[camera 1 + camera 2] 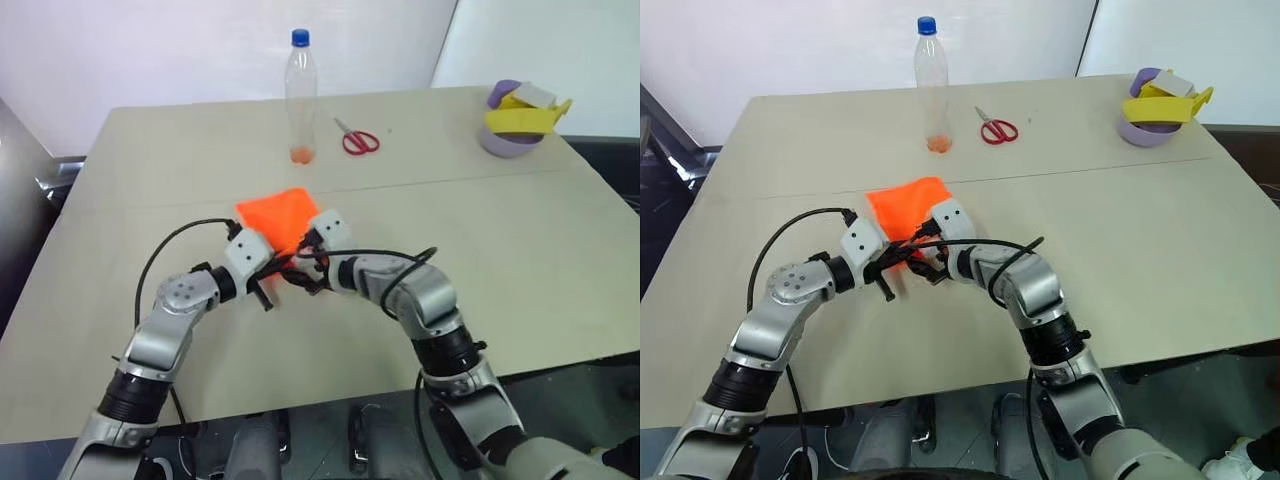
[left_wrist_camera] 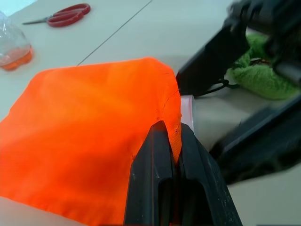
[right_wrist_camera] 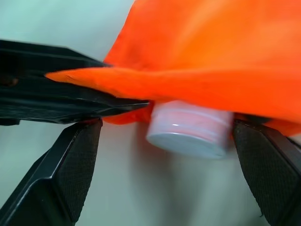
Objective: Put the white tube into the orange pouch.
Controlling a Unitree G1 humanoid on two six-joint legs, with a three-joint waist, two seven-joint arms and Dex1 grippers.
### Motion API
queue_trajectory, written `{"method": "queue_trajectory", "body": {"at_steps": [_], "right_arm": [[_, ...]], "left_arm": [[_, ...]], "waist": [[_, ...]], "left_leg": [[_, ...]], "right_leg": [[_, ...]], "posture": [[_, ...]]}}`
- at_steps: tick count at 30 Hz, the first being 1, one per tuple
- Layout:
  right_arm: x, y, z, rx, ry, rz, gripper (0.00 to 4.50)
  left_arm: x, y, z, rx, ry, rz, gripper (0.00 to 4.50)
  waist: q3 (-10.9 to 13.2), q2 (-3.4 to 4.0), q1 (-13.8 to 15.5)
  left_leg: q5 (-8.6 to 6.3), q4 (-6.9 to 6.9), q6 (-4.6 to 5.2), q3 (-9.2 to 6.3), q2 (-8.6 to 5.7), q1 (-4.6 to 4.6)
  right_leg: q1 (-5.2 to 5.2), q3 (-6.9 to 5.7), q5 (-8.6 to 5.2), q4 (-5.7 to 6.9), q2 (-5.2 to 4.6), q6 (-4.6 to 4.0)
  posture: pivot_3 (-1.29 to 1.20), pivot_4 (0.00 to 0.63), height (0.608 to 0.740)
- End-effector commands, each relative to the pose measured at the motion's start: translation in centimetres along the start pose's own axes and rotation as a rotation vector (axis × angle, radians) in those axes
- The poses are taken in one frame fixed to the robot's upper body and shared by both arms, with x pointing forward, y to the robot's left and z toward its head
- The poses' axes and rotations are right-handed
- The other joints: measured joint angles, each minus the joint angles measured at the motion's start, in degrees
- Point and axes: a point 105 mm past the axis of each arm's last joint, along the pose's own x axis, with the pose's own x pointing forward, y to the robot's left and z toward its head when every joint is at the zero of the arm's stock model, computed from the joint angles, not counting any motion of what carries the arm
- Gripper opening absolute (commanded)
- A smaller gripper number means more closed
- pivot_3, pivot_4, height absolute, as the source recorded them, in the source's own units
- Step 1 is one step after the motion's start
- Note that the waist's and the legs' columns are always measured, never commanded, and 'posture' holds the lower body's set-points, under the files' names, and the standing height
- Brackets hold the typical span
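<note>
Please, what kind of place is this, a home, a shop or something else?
Probably a lab or test room, not a home: a plain beige table before bare white walls, holding unrelated practice items: a clear plastic bottle, red scissors, an orange pouch and a purple bowl.

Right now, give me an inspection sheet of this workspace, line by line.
Surface: beige table, seam running across it.
Job's things: orange pouch lying on the table; white tube partly inside its mouth, cap end sticking out.
Clutter: clear bottle upright at the far side; red scissors beside it; purple bowl with yellow items at the far right corner.
End effectors: left end effector shut on the pouch's edge; right end effector open either side of the tube's cap.
Cables: black cable looping over the left arm; another over the right forearm.
Surroundings: white wall behind the table.
</note>
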Motion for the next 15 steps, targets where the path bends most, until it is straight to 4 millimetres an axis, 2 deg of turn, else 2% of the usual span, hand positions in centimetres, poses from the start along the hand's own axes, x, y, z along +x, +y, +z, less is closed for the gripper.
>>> {"method": "queue_trajectory", "body": {"at_steps": [1, 7, 15], "right_arm": [[-1.5, 1.4, 1.4, -0.068, -0.047, 0.093, 4.48], [-4.6, 1.2, 0.7, -0.117, -0.025, 0.177, 4.48], [-8.0, -0.7, -0.3, -0.276, -0.005, 0.153, 4.48]], "left_arm": [[-0.3, 0.2, 0.7, 0.026, -0.031, 0.009, 0.00], [-0.5, 0.3, 0.4, 0.038, -0.019, 0.009, 0.00], [-1.2, 0.4, -0.1, 0.055, 0.005, -0.002, 0.00]], "waist": [[0.00, 0.00, 0.04], [0.00, 0.00, 0.19], [0.00, 0.00, 0.22]], "left_leg": [[0.02, 0.02, 0.03, 0.00, 0.00, -0.05], [0.07, 0.06, 0.12, -0.01, 0.00, -0.18], [0.07, 0.08, 0.11, -0.03, -0.01, -0.25]], "right_leg": [[-0.04, 0.00, 0.01, 0.01, 0.02, 0.01], [-0.14, -0.01, 0.07, 0.01, 0.04, 0.13], [-0.21, -0.04, 0.00, -0.01, 0.03, 0.00]], "posture": [[0.00, 0.150, 0.740], [0.00, 0.150, 0.740], [0.00, 0.150, 0.740]]}}
